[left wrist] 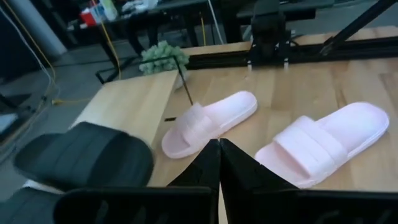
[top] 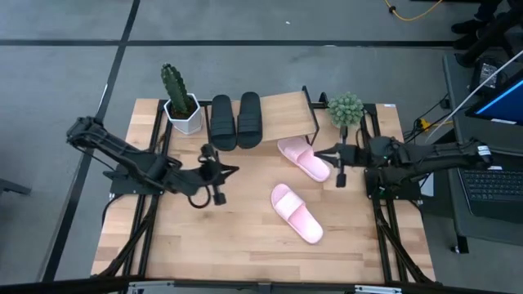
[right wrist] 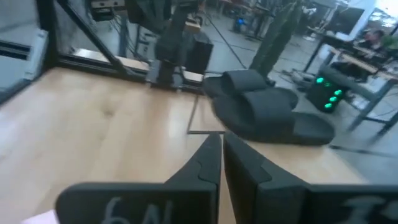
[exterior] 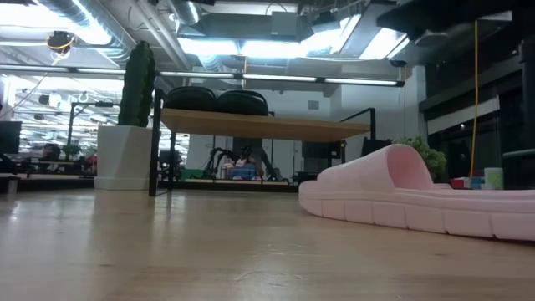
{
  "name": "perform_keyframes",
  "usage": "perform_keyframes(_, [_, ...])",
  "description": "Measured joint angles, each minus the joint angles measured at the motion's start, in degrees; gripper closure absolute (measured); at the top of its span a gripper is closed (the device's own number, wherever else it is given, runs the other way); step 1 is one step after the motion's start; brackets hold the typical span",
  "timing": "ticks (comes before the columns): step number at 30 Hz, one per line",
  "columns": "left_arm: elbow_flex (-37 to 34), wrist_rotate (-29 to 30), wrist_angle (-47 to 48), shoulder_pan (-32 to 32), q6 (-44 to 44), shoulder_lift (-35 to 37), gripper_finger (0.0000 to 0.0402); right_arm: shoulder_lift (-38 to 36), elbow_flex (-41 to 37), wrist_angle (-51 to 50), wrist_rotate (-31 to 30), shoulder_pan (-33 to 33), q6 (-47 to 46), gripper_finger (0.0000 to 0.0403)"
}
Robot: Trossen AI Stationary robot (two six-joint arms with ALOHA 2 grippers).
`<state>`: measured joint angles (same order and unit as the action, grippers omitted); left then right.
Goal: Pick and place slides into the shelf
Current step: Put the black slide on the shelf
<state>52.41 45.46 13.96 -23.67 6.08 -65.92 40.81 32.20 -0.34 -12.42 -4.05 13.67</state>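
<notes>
Now two black slides (top: 235,121) are sitting on the shelf (top: 286,117), whose right half is lying free; two pink slides (top: 297,186) are lying on the surface (top: 245,237). Both left fingers (top: 214,174) and right fingers (top: 339,167) are closed and holding nothing.

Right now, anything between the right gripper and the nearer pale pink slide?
Nothing visible. In the high view the right gripper sits just beside the pale pink slide lying by the wooden shelf.
</notes>
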Motion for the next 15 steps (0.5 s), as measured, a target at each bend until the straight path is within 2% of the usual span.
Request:
perform_keyframes(6, [-9.65, -0.32, -6.63, 0.65, -6.45, 8.83, 0.0401, 12.94, 10.01, -0.59, -0.67, 3.57, 5.26, 0.0371])
perform_keyframes(11, [-15.71, -6.33, -8.01, 3.08, -6.44, 15.93, 0.0402, 24.19, 17.79, -3.82, -4.51, 6.22, 9.04, 0.0347])
perform_keyframes(15, [-20.58, -7.23, -12.07, 4.47, -4.9, 20.09, 0.0402, 32.12, 22.97, -3.8, -4.48, 7.23, 12.12, 0.0328])
